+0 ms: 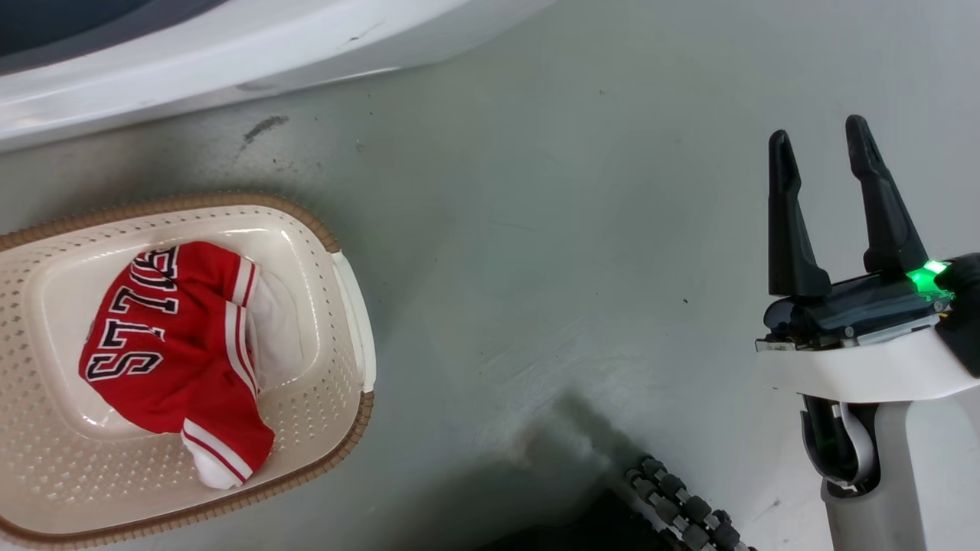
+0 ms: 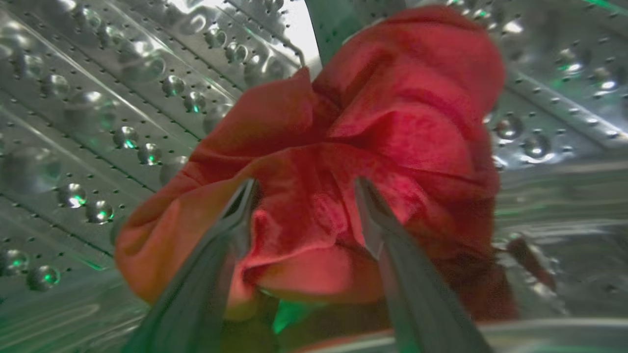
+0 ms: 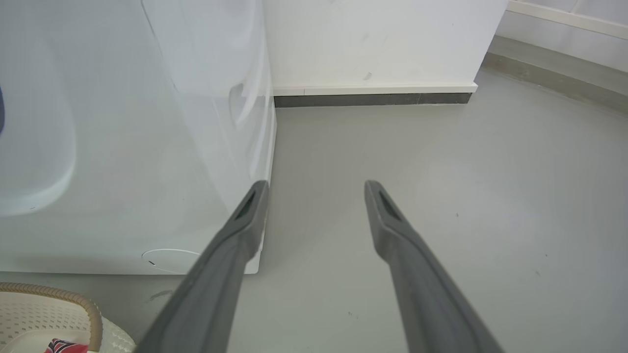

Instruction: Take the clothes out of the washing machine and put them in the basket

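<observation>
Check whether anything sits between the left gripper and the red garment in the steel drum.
Nothing visible does. The left gripper is open, its dark fingers straddling a fold of the crumpled red thin-fabric garment inside the perforated steel drum, with no other item between them.

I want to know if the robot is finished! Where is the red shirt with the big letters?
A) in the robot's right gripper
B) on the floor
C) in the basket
C: the red shirt lies inside the basket, and the right gripper is open, holding nothing.
</observation>
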Controlling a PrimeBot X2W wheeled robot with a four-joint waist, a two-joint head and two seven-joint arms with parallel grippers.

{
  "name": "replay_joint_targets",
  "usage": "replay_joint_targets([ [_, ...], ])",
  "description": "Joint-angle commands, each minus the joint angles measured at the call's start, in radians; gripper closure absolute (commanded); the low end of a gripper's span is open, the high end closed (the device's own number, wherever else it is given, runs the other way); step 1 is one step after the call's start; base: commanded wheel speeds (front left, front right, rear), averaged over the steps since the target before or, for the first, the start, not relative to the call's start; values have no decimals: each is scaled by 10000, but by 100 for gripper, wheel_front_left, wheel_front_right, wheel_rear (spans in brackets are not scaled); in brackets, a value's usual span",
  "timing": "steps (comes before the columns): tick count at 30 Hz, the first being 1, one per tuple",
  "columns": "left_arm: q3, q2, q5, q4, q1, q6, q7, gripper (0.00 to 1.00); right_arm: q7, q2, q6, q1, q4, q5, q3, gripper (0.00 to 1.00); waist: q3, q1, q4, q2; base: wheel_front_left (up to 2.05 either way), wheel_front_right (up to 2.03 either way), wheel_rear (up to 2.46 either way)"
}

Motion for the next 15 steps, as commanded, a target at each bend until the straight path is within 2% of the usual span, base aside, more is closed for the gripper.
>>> replay_joint_targets([
  [1, -132, 166, -52, -27, -167, -1, 53, 0, -24, 16, -7, -210, -92, 109, -15, 0, 206, -2, -97, 0, 0, 0, 0],
  [14, -520, 425, 22, 198, -176, 1, -531, 0, -24, 17, -7, -338, -60, 233, -22, 0, 491, -2, -163, 0, 0, 0, 0],
  [15, -565, 453, 74, 195, -205, 1, -635, 65, -24, 17, -7, -353, -49, 234, -21, 0, 493, -2, -162, 0, 0, 0, 0],
])
